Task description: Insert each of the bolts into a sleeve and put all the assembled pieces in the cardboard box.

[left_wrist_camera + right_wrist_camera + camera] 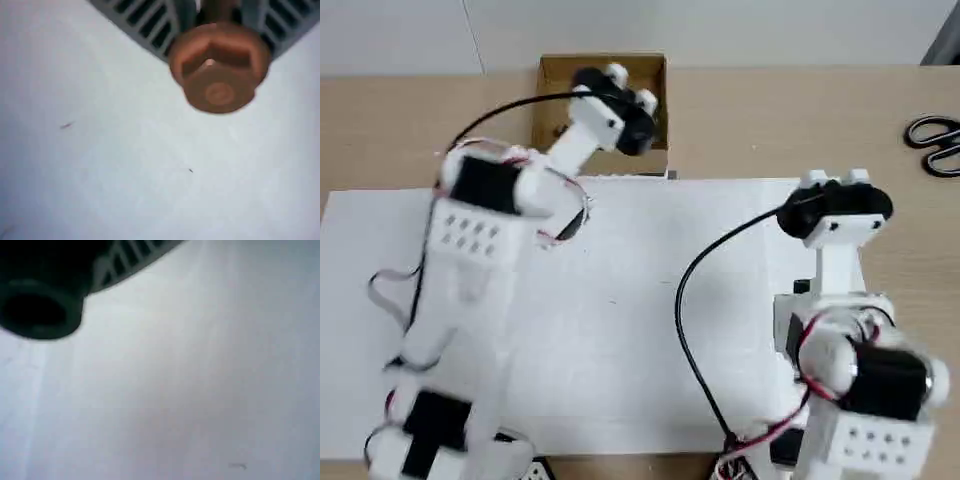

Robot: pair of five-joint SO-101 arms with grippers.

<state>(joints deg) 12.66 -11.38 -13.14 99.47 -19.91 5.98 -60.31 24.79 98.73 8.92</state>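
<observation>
Cardboard box, brown and open-topped, is set at the far side of the wooden counter, partly hidden by an arm. A smooth copper-brown bolt with a hexagonal head is clamped in the ribbed grey left jaws above white paper, its shank hidden. A dark tubular sleeve, its bore in shadow, is gripped by the right jaws.

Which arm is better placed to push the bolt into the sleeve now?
Probably left: the left tool holds the orange bolt, while the right tool holds the black sleeve, open end showing, ready to receive.
</observation>
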